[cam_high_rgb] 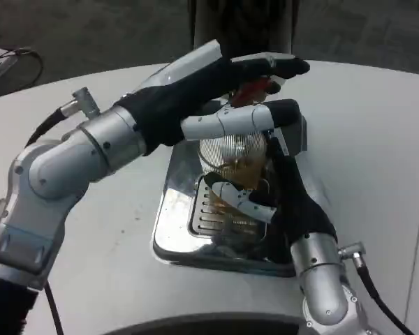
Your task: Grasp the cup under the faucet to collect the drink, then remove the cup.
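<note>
nearest the camera, the right hand (279, 188) rises from the lower right, its fingers (237, 199) wrapped around the clear cup (232, 159), which holds some amber drink. the cup stands over the slotted grate (213, 216) of a shiny metal drip tray (171, 216) on the white bench (377, 153). above it, the left hand (216, 80) reaches in from the left, fingers stretched out over what seems to be a red tap lever (255, 89), partly hidden; whether they press it is unclear.
</note>
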Motion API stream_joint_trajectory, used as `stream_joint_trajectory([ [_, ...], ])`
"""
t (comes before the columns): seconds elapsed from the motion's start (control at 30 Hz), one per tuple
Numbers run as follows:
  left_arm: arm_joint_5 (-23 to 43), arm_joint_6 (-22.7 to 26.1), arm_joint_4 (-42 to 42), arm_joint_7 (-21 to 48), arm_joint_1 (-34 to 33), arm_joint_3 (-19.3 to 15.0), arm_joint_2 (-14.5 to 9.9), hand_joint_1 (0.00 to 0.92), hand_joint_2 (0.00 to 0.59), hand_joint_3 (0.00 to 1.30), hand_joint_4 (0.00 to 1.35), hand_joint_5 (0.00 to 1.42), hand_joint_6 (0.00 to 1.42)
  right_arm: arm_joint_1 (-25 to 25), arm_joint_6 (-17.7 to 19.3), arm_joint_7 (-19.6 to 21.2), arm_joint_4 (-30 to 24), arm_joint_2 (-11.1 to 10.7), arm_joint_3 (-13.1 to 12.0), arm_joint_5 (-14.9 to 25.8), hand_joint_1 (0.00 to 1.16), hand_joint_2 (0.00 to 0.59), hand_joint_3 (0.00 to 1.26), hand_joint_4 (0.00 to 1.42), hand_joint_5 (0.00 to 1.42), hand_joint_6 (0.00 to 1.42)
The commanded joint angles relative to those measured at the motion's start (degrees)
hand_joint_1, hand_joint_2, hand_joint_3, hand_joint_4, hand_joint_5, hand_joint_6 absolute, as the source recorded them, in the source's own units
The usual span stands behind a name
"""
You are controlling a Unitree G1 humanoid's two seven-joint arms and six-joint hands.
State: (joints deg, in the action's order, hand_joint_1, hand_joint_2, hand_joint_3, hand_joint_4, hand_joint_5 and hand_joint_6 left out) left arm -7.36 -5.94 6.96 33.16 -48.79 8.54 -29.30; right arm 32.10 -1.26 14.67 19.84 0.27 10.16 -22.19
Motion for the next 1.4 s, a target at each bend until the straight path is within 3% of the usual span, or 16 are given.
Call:
stream_joint_trajectory([
  [0.03,-1.3,1.5,0.8,1.2,1.7,0.0,-1.8,0.000,0.000,0.20,0.14,0.20,0.14,0.4,0.3,1.2,1.3,2.2,0.9,0.1,0.70,0.229,0.05,0.14,0.15,0.15],
  [0.5,-0.9,2.2,-1.4,1.0,3.9,-1.0,-2.8,0.000,0.000,0.22,0.16,0.21,0.16,-1.8,2.1,4.7,0.6,5.2,0.5,1.0,0.75,0.248,0.24,0.27,0.28,0.31],
  [0.97,-0.5,1.8,-1.4,-0.5,4.5,-1.7,-1.8,0.000,0.000,0.24,0.18,0.26,0.17,-2.7,3.3,7.3,0.0,5.0,0.1,0.9,0.76,0.251,0.35,0.39,0.35,0.40],
  [1.4,2.0,0.7,-1.5,-4.0,4.2,-5.1,0.0,0.000,0.000,0.27,0.23,0.33,0.21,-4.0,3.3,7.2,-3.5,3.4,-1.3,1.1,0.75,0.261,0.40,0.44,0.41,0.44],
])
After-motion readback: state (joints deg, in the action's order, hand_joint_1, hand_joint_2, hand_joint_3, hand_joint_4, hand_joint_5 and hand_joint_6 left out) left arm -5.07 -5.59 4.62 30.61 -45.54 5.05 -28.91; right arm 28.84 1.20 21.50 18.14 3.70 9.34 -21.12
